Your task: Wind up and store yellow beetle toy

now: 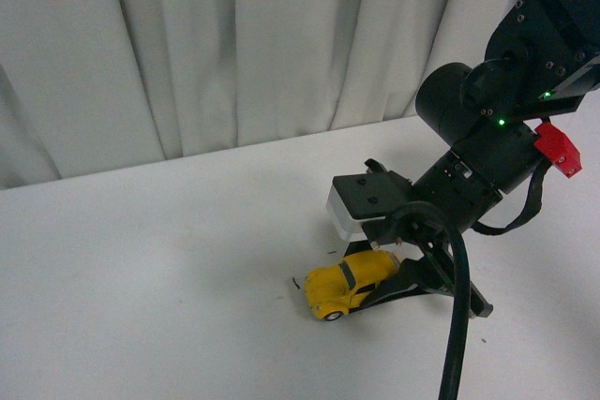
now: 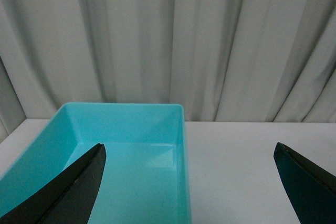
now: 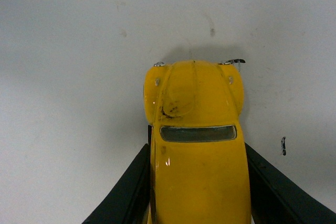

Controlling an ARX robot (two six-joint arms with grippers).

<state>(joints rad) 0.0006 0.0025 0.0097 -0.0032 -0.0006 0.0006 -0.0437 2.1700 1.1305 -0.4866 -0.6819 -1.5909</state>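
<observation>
At the far left, left gripper: spread wide and holding nothing, hanging over the near end of a teal bin. No view shows both the bin and the yellow beetle toy, so I cannot tell how they lie to each other.
Yellow beetle toy: wheels down on the white tabletop, its free rounded end pointing away from the right arm.
Right gripper: pinching the toy, one finger flat against each flank behind the window.
Step in hand: winding, I'd judge. Keep the pinch even, press the wheels onto the tabletop and drag straight along the toy's length so they roll rather than skid. Lift only once the spring feels loaded.
Writing: none I can read. The toy shows only a dark scuff, and the red tag up the arm from the toy looks blank.
</observation>
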